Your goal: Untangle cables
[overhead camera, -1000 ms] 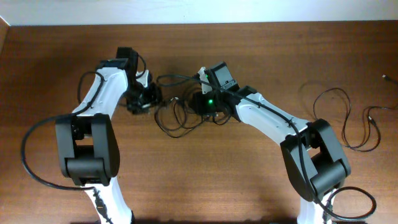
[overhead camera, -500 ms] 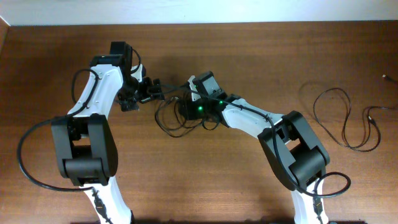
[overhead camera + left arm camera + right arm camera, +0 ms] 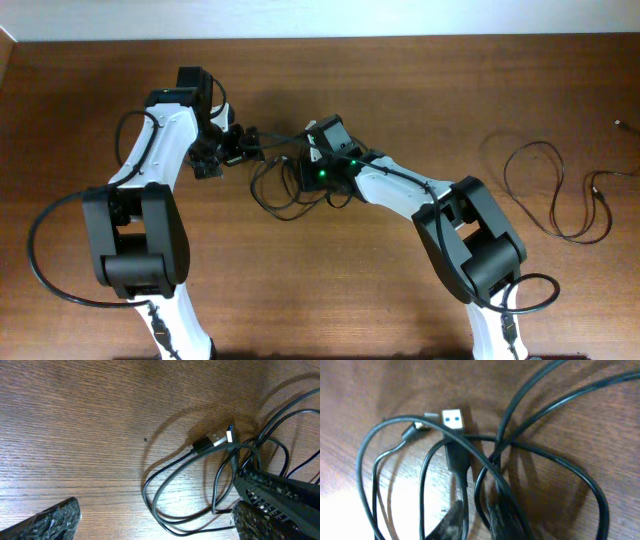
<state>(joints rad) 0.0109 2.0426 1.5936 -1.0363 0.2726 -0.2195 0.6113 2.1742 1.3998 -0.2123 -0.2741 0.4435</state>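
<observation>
- Here, at the centre of the overhead frame, the cable tangle [image 3: 285, 185] lies between your arms
- Left gripper [image 3: 155, 512]: jaws spread wide, holding nothing
- Right gripper [image 3: 475, 522]: jaws nearly shut
- Risk: a hard pull may cinch the loops crossing behind the USB plug [image 3: 452, 419]

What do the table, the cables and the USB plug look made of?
Table: wood or wood-look laminate, brown with visible grain.
Cables: smooth black rubber or plastic jacket, bending freely.
USB plug: shiny metal shell, blue insert, black moulded grip, probably plastic.
</observation>
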